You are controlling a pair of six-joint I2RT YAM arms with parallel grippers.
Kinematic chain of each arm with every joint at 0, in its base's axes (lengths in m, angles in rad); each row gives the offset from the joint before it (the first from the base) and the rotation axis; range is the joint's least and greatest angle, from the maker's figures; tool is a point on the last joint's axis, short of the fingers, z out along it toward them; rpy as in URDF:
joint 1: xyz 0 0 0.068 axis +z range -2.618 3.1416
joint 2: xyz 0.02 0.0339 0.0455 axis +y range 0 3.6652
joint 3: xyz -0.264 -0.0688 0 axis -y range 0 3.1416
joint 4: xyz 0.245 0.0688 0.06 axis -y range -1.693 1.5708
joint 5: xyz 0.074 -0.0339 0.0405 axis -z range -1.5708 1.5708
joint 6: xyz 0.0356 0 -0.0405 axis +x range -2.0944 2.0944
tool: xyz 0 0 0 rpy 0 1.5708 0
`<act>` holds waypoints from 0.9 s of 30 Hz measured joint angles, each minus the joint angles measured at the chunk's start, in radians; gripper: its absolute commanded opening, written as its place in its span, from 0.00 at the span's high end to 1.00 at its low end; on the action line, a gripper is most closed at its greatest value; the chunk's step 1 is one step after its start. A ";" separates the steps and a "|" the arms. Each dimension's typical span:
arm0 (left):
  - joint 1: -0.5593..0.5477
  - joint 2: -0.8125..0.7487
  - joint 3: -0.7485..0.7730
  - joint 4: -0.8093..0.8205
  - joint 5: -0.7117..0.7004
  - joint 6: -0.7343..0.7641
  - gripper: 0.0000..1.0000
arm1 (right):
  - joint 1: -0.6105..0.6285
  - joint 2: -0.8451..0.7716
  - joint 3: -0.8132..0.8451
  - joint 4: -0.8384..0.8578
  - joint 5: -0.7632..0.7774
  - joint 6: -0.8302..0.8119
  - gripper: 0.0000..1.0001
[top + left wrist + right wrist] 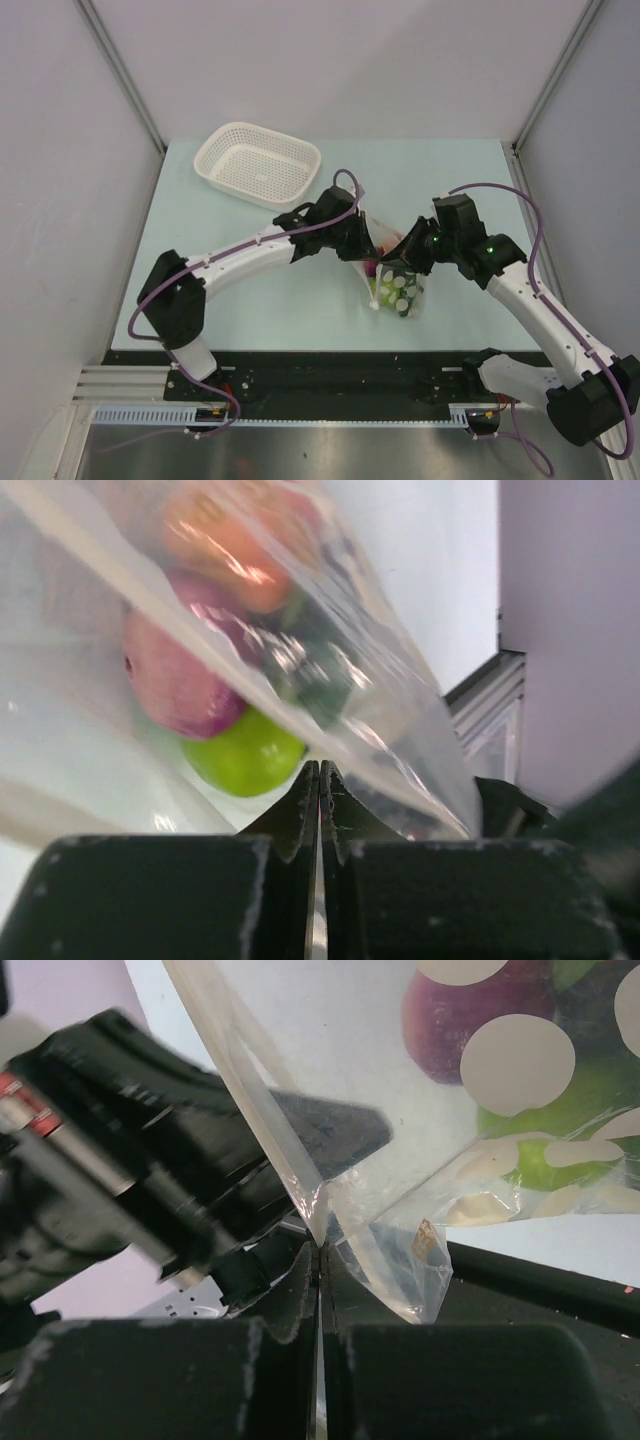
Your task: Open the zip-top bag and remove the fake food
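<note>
Mid-bench, a bit toward the near edge, the zip-top bag [397, 285] is held by the right arm. It's got the lime-green ball [245, 755], purple onion piece [180, 685] and orange fruit [225, 545] inside. Left jaws are shut on nothing at its mouth, right jaws pinched tight on its right top edge. White basket [258, 165] sits at the far left corner.

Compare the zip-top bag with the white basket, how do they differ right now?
The zip-top bag is clear film with a dotted panel; the basket is white and perforated. The bag holds the fake food; the basket shows nothing inside. The bag is pinched by the right gripper, shut on it; the basket sits untouched at the far left of the table. Both are containers.
</note>
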 measured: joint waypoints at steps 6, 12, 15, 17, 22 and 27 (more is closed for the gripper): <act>0.000 0.073 0.027 -0.014 -0.040 0.015 0.83 | 0.000 -0.008 0.000 0.000 0.005 0.007 1.00; 0.000 0.075 0.027 -0.001 -0.090 0.040 0.59 | 0.001 -0.009 -0.002 0.000 0.011 0.007 1.00; -0.001 0.097 0.027 0.007 -0.104 0.060 0.47 | 0.001 -0.011 -0.006 0.001 0.016 0.007 1.00; -0.001 0.117 0.027 0.008 -0.108 0.070 0.45 | 0.001 -0.014 -0.014 0.004 0.019 0.007 1.00; -0.001 0.172 0.027 0.009 -0.116 0.100 0.34 | 0.001 -0.016 -0.052 0.019 0.019 0.008 1.00; -0.001 0.195 0.031 0.000 -0.131 0.129 0.31 | 0.000 -0.017 -0.074 0.024 0.019 0.006 1.00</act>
